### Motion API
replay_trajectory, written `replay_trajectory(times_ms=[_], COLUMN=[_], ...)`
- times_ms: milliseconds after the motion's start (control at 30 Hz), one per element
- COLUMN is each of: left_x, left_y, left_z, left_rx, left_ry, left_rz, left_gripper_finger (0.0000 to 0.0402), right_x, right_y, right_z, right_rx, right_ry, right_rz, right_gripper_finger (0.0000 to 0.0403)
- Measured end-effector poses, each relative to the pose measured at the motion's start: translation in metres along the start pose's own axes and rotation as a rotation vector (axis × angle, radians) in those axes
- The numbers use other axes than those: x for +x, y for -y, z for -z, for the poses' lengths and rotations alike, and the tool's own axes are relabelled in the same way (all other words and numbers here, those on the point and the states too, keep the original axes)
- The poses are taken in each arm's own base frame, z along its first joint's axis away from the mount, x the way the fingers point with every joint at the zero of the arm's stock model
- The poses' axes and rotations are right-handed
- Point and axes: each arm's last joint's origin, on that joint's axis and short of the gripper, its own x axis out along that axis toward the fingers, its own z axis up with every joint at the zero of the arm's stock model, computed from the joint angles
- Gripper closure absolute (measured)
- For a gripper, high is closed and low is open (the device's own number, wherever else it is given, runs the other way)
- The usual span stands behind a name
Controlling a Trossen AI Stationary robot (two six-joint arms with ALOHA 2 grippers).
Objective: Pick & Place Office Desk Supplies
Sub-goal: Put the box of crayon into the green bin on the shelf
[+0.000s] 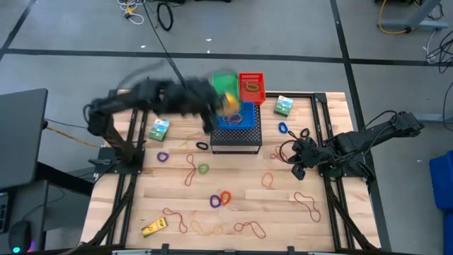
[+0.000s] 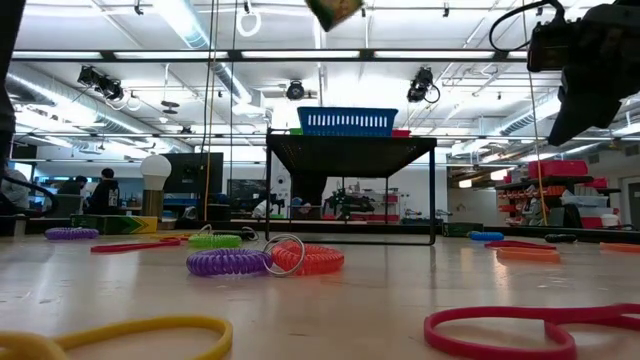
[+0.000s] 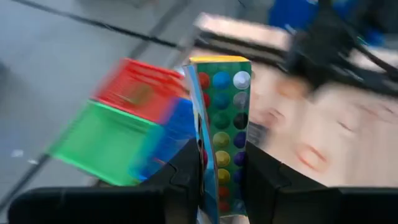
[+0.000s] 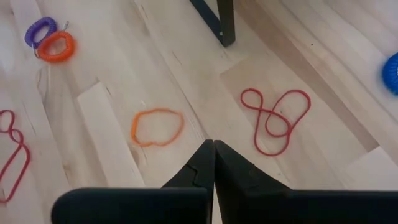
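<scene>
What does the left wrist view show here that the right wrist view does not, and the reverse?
Left wrist view only: the left gripper shut on a printed box with rows of coloured dots, carried near the small green basket, red basket and blue basket.

Right wrist view only: the right gripper shut and holding nothing, over an orange rubber band, a red rubber band, and a purple ring touching an orange ring.

Shared: the wooden table, blurred in the left wrist view.
</scene>
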Motion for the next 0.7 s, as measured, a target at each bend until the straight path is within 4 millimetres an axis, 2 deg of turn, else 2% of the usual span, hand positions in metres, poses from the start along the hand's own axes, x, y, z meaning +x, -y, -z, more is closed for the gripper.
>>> replay_trajectory(times_ms=[67,167,333,500,700], left_x=[-0.001,0.008,0.041,0.08,0.126], left_y=[-0.034,-0.08,-0.137,-0.172,-0.188], left_z=[-0.008,-0.013,-0.008,0.002,0.017], left_rx=[0.023,0.097,0.265,0.334,0.389], left_ry=[0.035,0.04,-0.017,-0.082,-0.179], left_rz=[-0.018,0.01,0.062,0.098,0.123], left_gripper_finger=[0.0312,0.0312,0.0312,0.0312,0.0313], right_x=[0.001,0.001,0.002,0.003,0.004], right_y=[0.0,0.001,0.003,0.007,0.009], right_z=[-0.002,-0.004,-0.01,-0.016,-0.022], right_rx=[0.01,0.035,0.123,0.191,0.224], right_ry=[0.008,0.023,0.053,0.103,0.139], right_rz=[-0.002,-0.002,0.001,0.031,0.029], right_gripper_finger=[0.0394,0.0394,0.0394,0.0394,0.0394])
